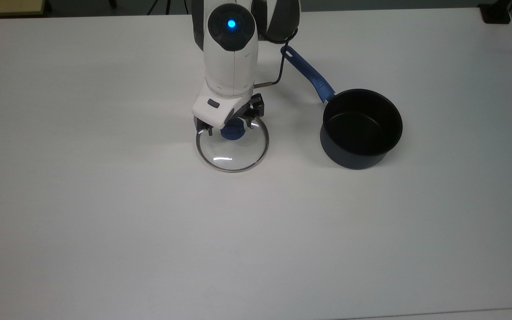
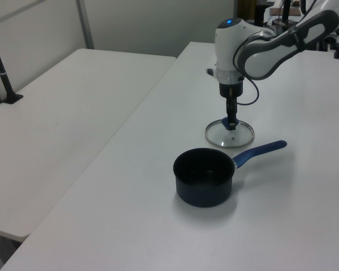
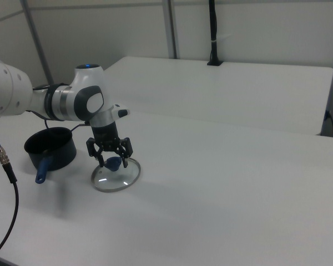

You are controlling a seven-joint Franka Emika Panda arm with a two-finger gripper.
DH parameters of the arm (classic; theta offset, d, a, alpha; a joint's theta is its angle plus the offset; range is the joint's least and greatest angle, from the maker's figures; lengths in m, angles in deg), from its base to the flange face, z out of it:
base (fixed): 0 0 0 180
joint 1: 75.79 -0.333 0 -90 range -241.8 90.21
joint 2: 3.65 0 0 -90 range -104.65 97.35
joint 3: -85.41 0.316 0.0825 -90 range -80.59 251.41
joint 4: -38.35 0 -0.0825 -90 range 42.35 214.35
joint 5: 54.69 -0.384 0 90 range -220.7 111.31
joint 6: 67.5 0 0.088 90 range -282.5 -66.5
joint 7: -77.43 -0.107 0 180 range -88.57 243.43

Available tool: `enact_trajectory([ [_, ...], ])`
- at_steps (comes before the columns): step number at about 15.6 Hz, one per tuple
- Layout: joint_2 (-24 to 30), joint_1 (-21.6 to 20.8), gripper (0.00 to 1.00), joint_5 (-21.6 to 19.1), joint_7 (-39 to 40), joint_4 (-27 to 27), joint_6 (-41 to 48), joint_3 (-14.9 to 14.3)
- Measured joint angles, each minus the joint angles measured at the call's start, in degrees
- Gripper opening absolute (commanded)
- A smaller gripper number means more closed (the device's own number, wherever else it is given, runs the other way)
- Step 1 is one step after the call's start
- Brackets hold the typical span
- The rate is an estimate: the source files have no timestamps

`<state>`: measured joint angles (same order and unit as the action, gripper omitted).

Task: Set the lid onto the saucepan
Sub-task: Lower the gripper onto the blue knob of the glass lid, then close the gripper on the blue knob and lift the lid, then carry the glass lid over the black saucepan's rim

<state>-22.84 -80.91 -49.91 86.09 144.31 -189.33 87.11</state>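
Lid (image 1: 234, 153) lies flat on the table (image 1: 105, 200), gripper (image 3: 109, 159) with its 2 fingers spread astride the blue knob (image 3: 114, 163); saucepan (image 1: 362, 128) well apart

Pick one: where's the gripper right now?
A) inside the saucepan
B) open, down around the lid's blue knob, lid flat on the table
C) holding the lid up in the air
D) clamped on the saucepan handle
B: in the right view the gripper stands open with its fingers either side of the blue knob, while the lid lies flat on the table, apart from the empty saucepan.
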Motion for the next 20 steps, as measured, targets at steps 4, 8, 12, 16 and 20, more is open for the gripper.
enact_trajectory([
  [4,-0.3,-0.2,0.52,0.0,0.4,0.0,-0.7,0.0],
  [8,-0.4,-0.2,0.45,0.0,1.0,-0.1,-1.2,0.1],
  [12,0.1,-0.3,0.45,-0.1,1.0,-1.7,-1.2,0.2],
  [16,1.3,-1.5,0.45,-0.8,-2.6,-5.9,0.1,1.5],
  [20,1.7,-7.1,0.45,-0.9,-9.4,-11.9,6.1,1.8],
])
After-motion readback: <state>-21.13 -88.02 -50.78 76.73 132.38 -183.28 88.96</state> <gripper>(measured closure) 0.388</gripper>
